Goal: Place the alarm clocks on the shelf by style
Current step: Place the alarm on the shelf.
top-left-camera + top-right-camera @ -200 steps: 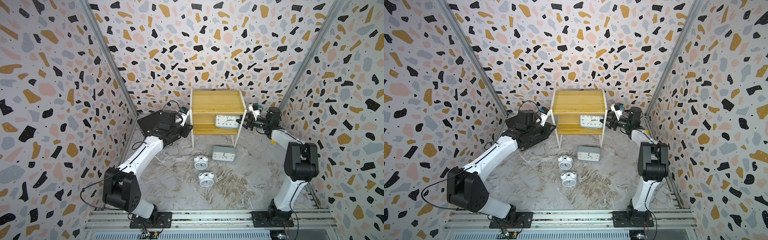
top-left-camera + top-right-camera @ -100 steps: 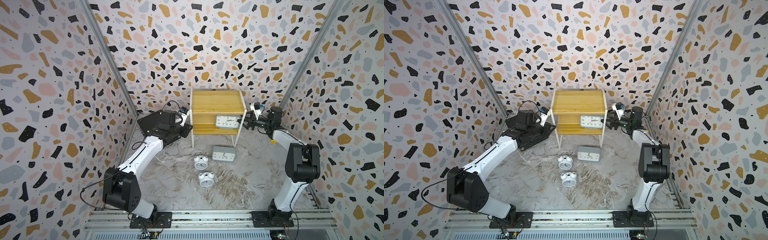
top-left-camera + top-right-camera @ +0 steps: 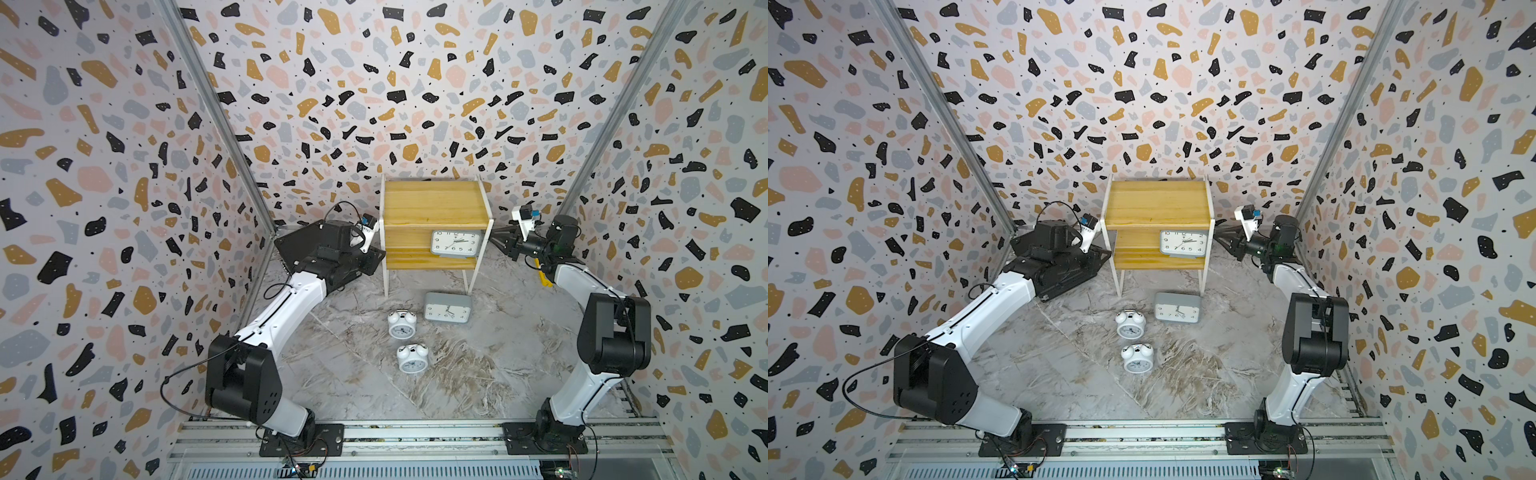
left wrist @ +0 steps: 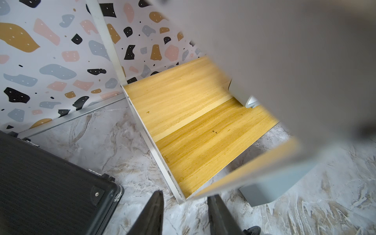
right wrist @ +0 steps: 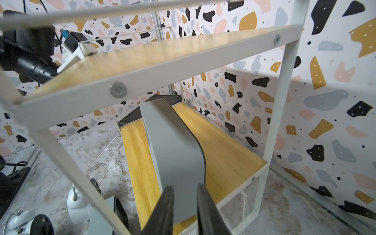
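The two-tier shelf of yellowish wooden boards and thin white frames (image 3: 434,214) stands at the middle of the back edge of the grey marbled worktop (image 3: 498,374). A flat black case (image 4: 50,183) lies at its left side.

One grey rounded-rectangular clock with a white face (image 3: 455,243) stands upright at the right end of the lower board (image 3: 409,261). The second grey clock (image 3: 448,307) rests on the worktop just before the shelf's front right leg. Two small round white twin-bell clocks (image 3: 402,325) (image 3: 412,358) rest near it.

My right gripper (image 5: 184,188) hovers just outside the right side frame (image 5: 280,101), jaws narrowly parted and grasping nothing. The left gripper (image 4: 186,195) hangs by the shelf's front left corner, jaws released, empty.

I judge the step is to leave the placed clock and fetch the second one. I would pull straight away from the frame, so that no finger catches the thin bar or pushes the clock. The second grey clock belongs on the free left part of the same board. The upper board (image 3: 428,195) I keep for the bell clocks.
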`<state>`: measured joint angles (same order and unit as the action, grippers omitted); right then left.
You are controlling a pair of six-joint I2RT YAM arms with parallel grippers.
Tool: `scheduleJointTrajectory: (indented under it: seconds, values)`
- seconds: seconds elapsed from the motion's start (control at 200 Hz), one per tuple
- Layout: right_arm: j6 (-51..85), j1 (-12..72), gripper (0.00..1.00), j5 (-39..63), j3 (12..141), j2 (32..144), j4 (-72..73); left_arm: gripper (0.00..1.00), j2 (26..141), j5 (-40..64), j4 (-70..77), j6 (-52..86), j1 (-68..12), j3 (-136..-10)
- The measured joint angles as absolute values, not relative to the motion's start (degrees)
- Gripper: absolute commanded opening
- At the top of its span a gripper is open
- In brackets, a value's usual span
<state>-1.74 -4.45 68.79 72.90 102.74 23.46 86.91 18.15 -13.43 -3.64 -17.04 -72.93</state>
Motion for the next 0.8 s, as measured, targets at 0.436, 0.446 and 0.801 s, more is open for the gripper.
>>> scheduleJointTrajectory:
  seconds: [0.436, 0.446, 0.801]
  values:
    - [-2.4, -2.3, 0.25, 66.9, 73.1, 105.0, 21.4, 0.39, 86.9, 18.1, -13.5, -3.7, -17.0, -72.9]
    - [-2.4, -2.3, 0.25, 66.9, 73.1, 105.1, 21.4, 0.39, 86.9, 18.1, -13.5, -3.7, -17.0, -72.9]
    - [-3.1, -2.5, 0.56, 62.7, 73.3, 105.2, 20.1, 0.47, 86.9, 17.7, -13.9, -4.1, -17.0, -73.1]
